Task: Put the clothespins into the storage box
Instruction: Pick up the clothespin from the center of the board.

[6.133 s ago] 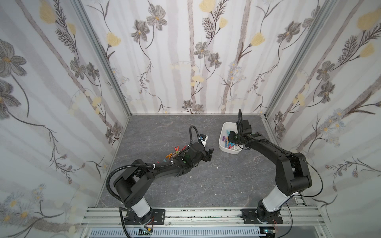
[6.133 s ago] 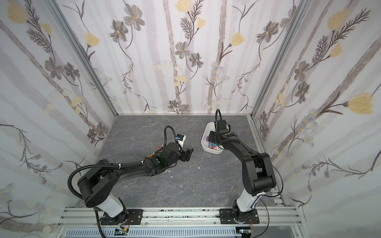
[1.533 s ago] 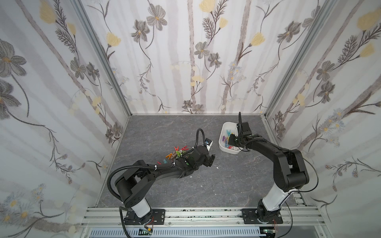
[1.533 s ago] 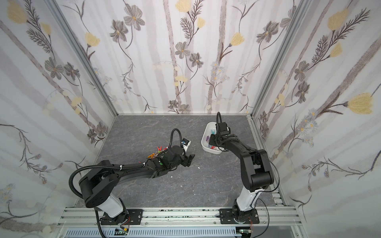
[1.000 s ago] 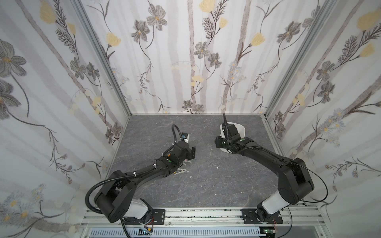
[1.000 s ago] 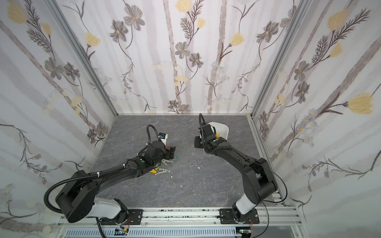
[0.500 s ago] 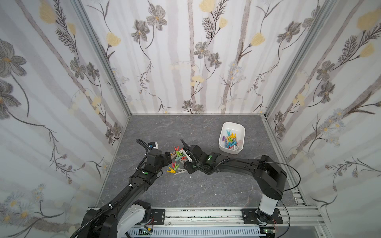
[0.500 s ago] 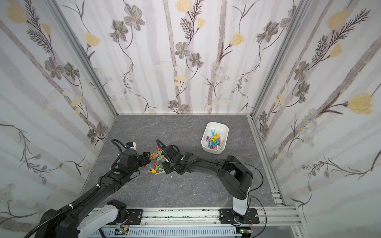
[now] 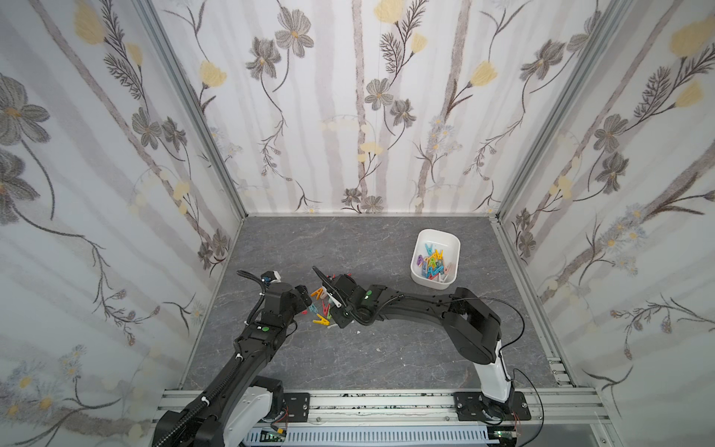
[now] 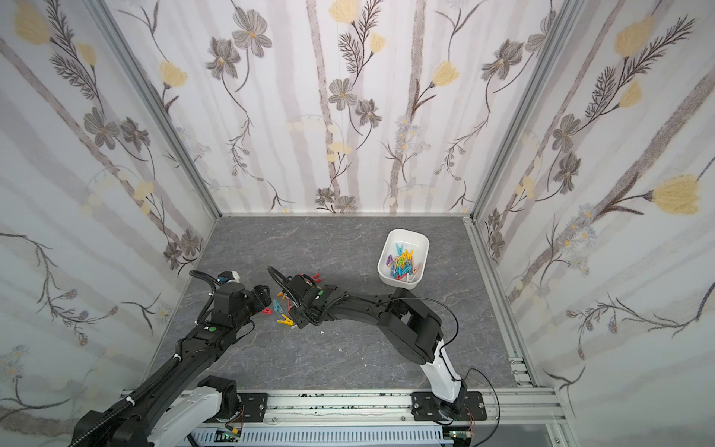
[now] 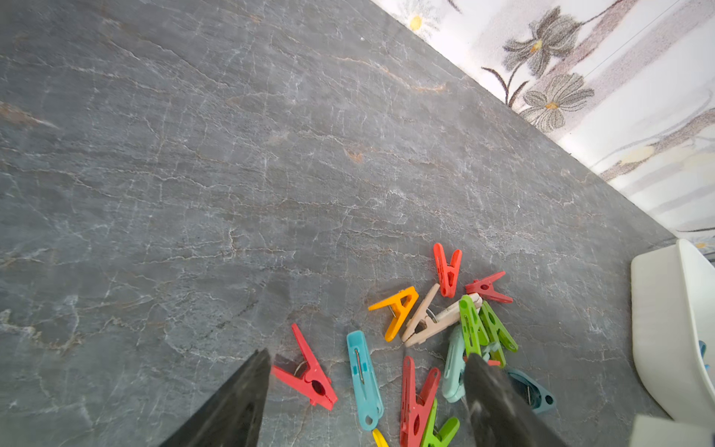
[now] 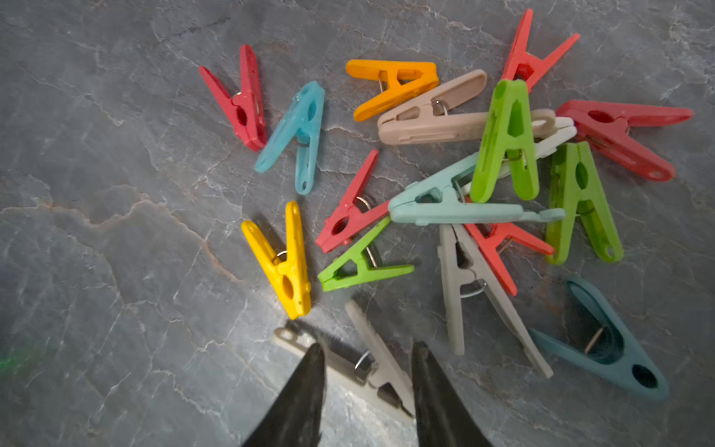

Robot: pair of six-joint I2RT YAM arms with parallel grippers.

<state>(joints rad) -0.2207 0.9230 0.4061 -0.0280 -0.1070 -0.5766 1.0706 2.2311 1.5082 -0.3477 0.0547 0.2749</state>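
A pile of coloured clothespins [image 9: 321,309] [image 10: 280,309] lies left of the table's middle. Both grippers are down at it. My left gripper [image 11: 367,356] [image 9: 307,300] is wide open, and a red clothespin [image 11: 309,371] and a light blue one [image 11: 363,379] lie between its fingers. My right gripper [image 12: 369,348] [image 9: 339,321] is open more narrowly. It straddles a white clothespin [image 12: 367,363] lying flat beside a yellow one [image 12: 288,263]. The white storage box [image 9: 429,281] [image 10: 398,282] stands at the back right with several clothespins inside.
Flowered walls close in the table's left, back and right sides. An aluminium rail [image 9: 387,402] carrying both arm bases runs along the front. Small white specks [image 9: 379,350] lie on the grey stone-look tabletop [image 9: 348,367]. The box wall [image 11: 665,333] shows in the left wrist view.
My right arm has swung from the storage box over to the pile and come down on the white clothespin. The left arm has drawn back to the pile's left side, still open.
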